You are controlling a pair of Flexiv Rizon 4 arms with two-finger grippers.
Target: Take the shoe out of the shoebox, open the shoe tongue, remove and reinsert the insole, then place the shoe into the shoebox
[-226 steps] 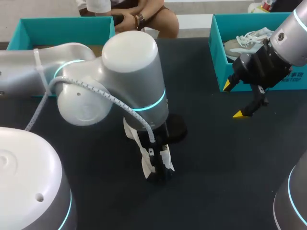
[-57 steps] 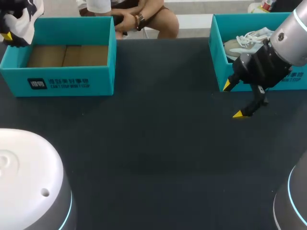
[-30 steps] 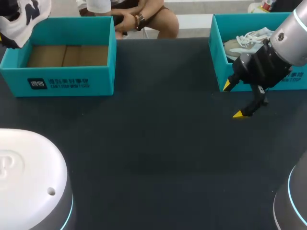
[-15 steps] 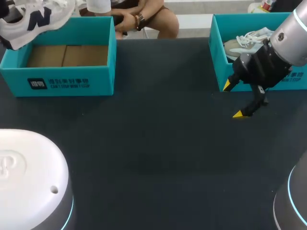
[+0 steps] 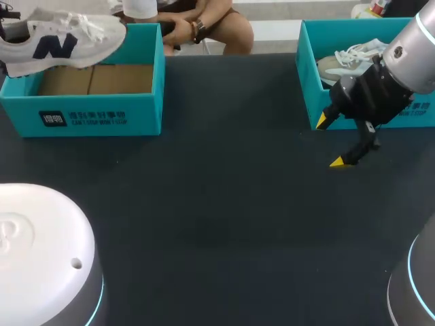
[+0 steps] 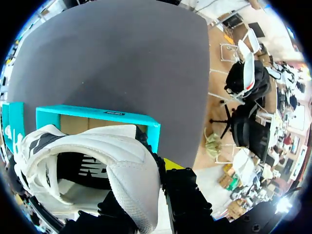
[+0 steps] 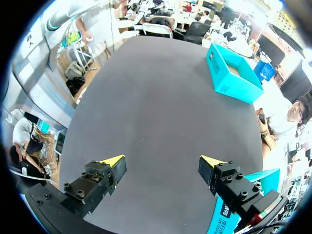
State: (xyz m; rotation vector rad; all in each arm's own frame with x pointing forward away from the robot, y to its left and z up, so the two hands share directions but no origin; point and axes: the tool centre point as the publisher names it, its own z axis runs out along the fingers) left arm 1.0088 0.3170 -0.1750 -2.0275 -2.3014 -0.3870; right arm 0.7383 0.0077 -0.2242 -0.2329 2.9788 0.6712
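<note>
A white shoe [image 5: 61, 41] with a dark side logo hangs level over the back left part of the open teal shoebox [image 5: 95, 112], toe pointing right. In the left wrist view my left gripper [image 6: 146, 187] is shut on the shoe [image 6: 87, 156] at its heel collar, with the shoebox [image 6: 97, 117] beneath it. In the head view this gripper is almost wholly out at the left border. My right gripper [image 5: 329, 141] stands open and empty well above the table beside the second box; nothing lies between its fingertips [image 7: 114, 163].
A second teal shoebox [image 5: 309, 81] at the back right holds another pale laced shoe [image 5: 346, 58]. The dark table [image 5: 217, 204] stretches between the two boxes. White arm housings [image 5: 41, 258] fill the near left and near right corners.
The shoe has swung rightward and levelled out over the left shoebox, carried by my left gripper. The right arm has stayed still.
</note>
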